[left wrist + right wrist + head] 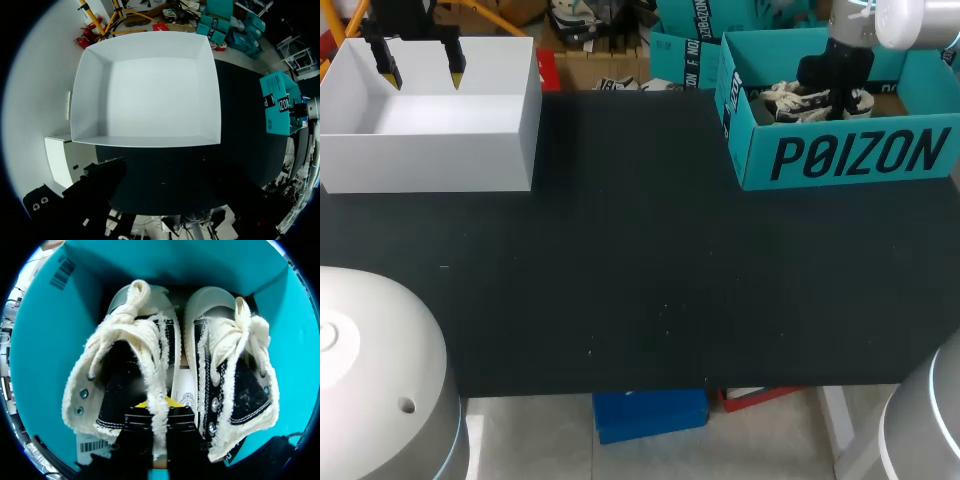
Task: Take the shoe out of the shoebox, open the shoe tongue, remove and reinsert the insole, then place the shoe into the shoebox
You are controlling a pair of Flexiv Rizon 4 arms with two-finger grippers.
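Two black high-top shoes with frayed cream edges and cream laces lie side by side in the teal shoebox (40, 340), which stands at the table's far right (850, 155). My right gripper (159, 412) is down in the box, shut on the cream collar edge of one shoe (120, 380). The other shoe (235, 375) lies untouched beside it. In the head view the right gripper (835, 82) covers part of the pair (798, 102). My left gripper (422, 72) hangs open over the white box, holding nothing.
An open, empty white box (430, 165) sits at the far left corner, seen from above in the left wrist view (90, 100). The black table top (640, 260) stretches between the two boxes down to the front edge.
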